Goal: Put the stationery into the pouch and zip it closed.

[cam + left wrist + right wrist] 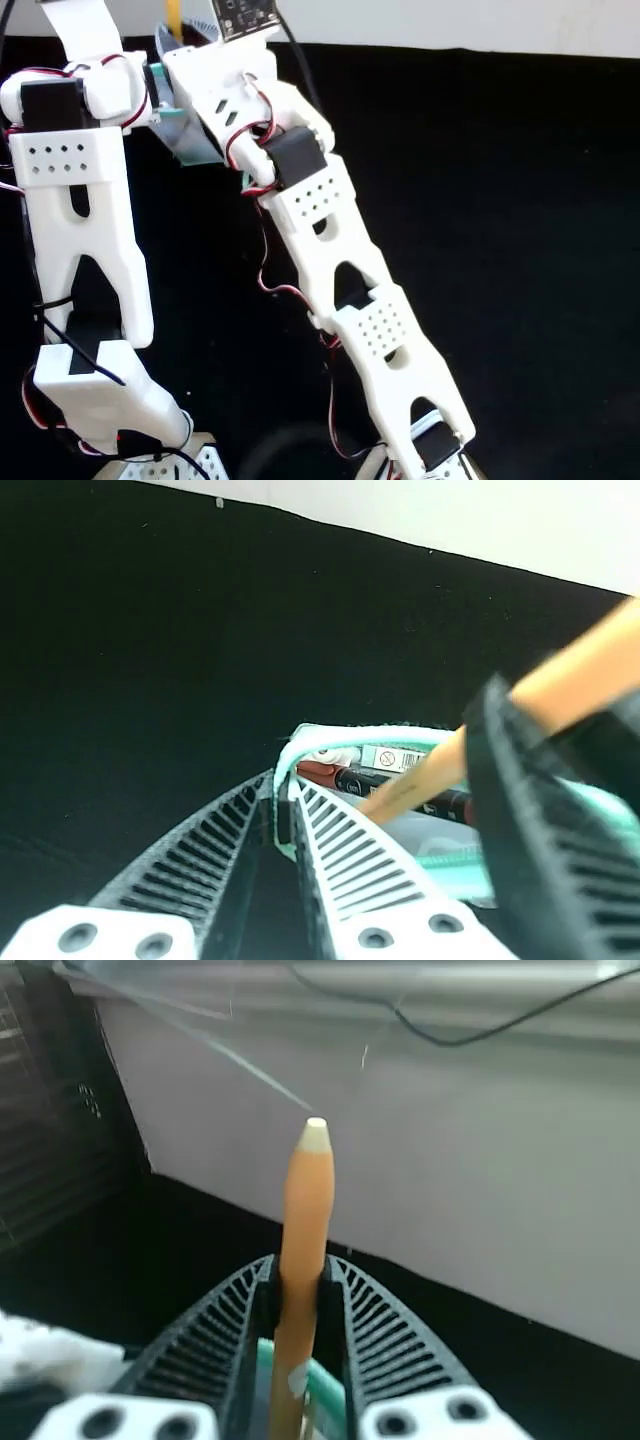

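Note:
A teal pouch (335, 733) lies open on the black table, with a red-and-black pen (400, 785) and a white item inside. My left gripper (282, 785) is shut on the pouch's rim at one end of the opening. My right gripper (300, 1278) is shut on an orange pencil (305, 1210), held steeply with its lower end in the pouch's mouth (326, 1380). In the left wrist view the pencil (420, 780) slants down into the pouch beside a dark finger (525, 810) of the right gripper. From above, both arms meet over the pouch (192, 145) at the far left.
The table top (500, 200) is covered in black cloth, with open room to the right of the arms. A pale wall (480, 1190) runs along the table's far edge. Red and black cables (265, 270) hang along the arms.

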